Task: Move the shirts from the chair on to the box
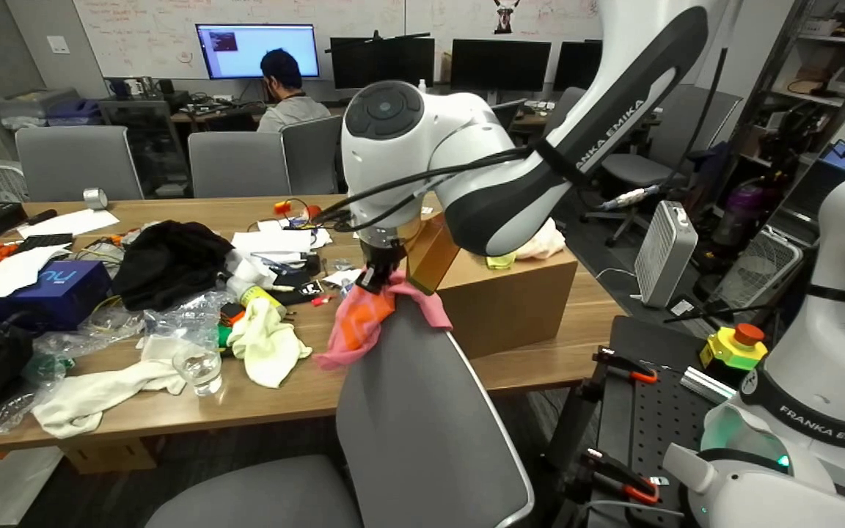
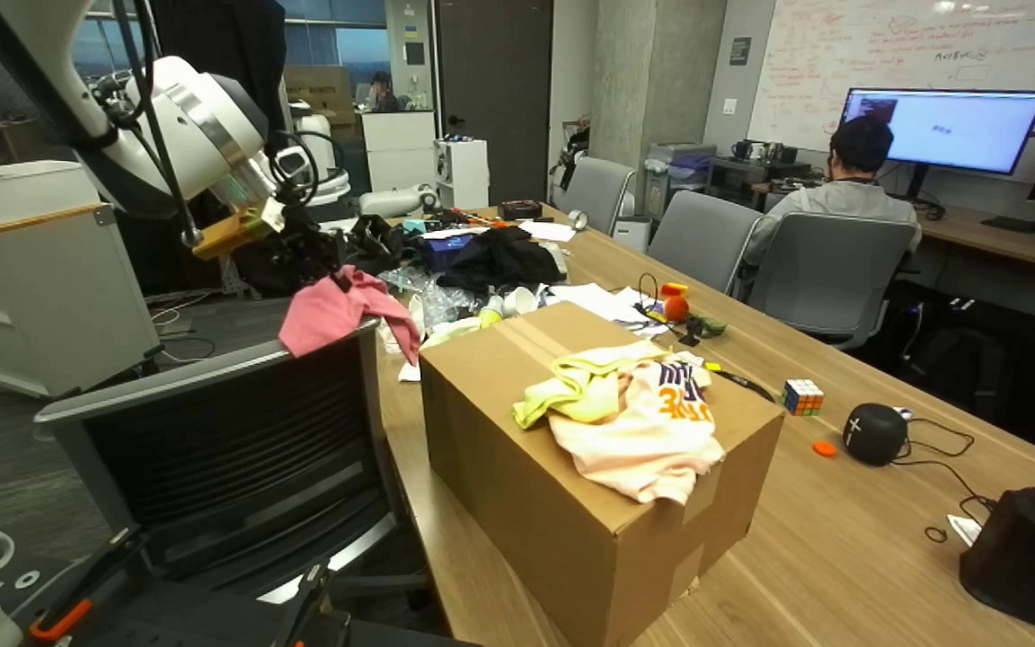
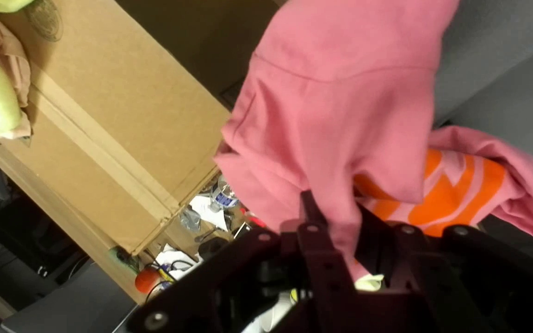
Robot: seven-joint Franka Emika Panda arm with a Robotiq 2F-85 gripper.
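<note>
The gripper [image 3: 336, 215] has its jaws nearly together on a narrow fold of the pink shirt [image 3: 340, 101], the cloth running between them; how tight the pinch is I cannot tell. The shirt lies over the back of the chair [image 1: 422, 411] and hangs down on either side, so the lift wants to go slowly and straight up until both ends clear, before any swing across. One fold looks a slim hold: a sideways drag could strip it or tug the chair. Then lower it onto the end of the box [image 2: 517, 467] nearer the chair, letting go low so it settles. The pink shirt looks soft and rumpled, with a seam across it and a big orange print. Farther off, on the box, a yellow shirt [image 2: 585, 386] lies bunched against a peach shirt [image 2: 625, 440], lettered in orange and purple, drooping over one edge.
</note>
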